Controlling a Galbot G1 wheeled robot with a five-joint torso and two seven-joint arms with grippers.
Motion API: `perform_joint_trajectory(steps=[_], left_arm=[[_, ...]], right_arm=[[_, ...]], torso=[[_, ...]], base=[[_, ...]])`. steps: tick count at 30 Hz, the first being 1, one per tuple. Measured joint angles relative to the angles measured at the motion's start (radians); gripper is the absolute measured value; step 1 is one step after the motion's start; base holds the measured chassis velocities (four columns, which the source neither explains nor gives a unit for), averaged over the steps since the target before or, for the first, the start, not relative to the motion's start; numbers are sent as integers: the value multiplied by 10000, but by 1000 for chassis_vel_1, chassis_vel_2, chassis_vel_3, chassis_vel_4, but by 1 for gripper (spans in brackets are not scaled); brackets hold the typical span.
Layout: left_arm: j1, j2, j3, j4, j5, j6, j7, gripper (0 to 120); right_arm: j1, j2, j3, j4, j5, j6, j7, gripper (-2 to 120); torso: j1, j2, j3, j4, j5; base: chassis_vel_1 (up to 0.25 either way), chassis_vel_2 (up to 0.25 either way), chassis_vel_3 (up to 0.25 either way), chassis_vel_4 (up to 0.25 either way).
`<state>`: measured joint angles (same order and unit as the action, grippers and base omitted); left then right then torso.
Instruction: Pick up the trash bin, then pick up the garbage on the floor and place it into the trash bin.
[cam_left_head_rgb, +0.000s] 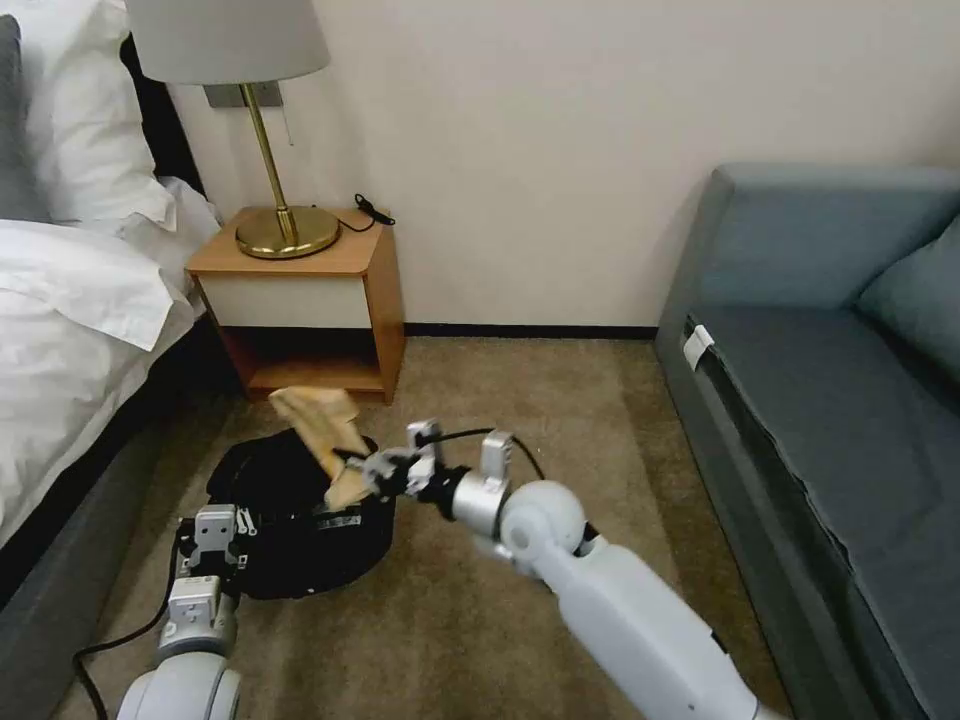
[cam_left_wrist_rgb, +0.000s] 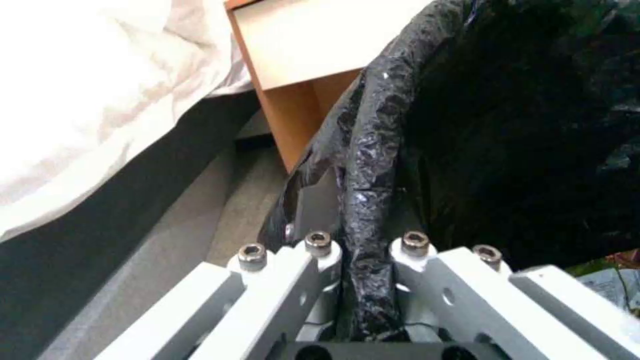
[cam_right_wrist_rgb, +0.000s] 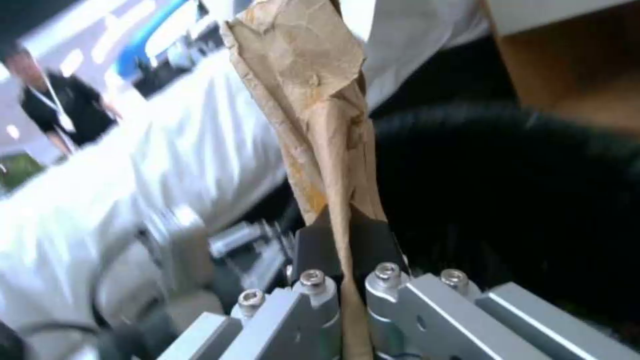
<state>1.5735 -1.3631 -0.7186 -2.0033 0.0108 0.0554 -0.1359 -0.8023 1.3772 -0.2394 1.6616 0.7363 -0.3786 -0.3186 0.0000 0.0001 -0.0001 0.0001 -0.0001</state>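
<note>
1. The trash bin (cam_left_head_rgb: 290, 520) sits low over the brown carpet (cam_left_head_rgb: 520, 600), just in front of the wooden nightstand (cam_left_head_rgb: 320, 300) and to the right of the bed (cam_left_head_rgb: 70, 330). Whether its base touches the carpet or hangs clear cannot be told.
2. The left tool (cam_left_head_rgb: 213, 535) is at the near left rim of the bin. In the left wrist view its fingers (cam_left_wrist_rgb: 319, 250) are drawn together on the bin's edge, with a fold of the crinkled black liner (cam_left_wrist_rgb: 373, 165) pinched between them.
3. The right tool (cam_left_head_rgb: 372, 470) reaches in from the right and is over the bin's right rim.
4. It is clamped on the crumpled brown paper (cam_left_head_rgb: 325, 430), one piece of the garbage. In the right wrist view the paper (cam_right_wrist_rgb: 313, 115) rises from between the closed fingers (cam_right_wrist_rgb: 373, 240) as a long, creased twist.
5. In the head view the paper slants up and to the far left from the tool, its upper end above the bin's open mouth and close to the nightstand's lower shelf.
6. A brass lamp (cam_left_head_rgb: 285, 200) with a pale shade stands on the nightstand, and a grey-blue sofa (cam_left_head_rgb: 830, 380) lies along the right side, well apart from the bin.
</note>
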Motion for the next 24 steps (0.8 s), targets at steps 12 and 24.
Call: perform_joint_trajectory(steps=[12,24], left_arm=[[38,38,19,-183,-91,-69,63,2],[-125,-10,181,48,-61,-151,152,2]], right_arm=[[186,118,-451,-1853,-2112,1002,448,7],[-30,142,-737,-1730,-2694,1140,579,54]], torso=[[0,-2,1,-2,1],[0,-1,1,-1,0]], base=[[0,0,0,0],[0,0,0,0]])
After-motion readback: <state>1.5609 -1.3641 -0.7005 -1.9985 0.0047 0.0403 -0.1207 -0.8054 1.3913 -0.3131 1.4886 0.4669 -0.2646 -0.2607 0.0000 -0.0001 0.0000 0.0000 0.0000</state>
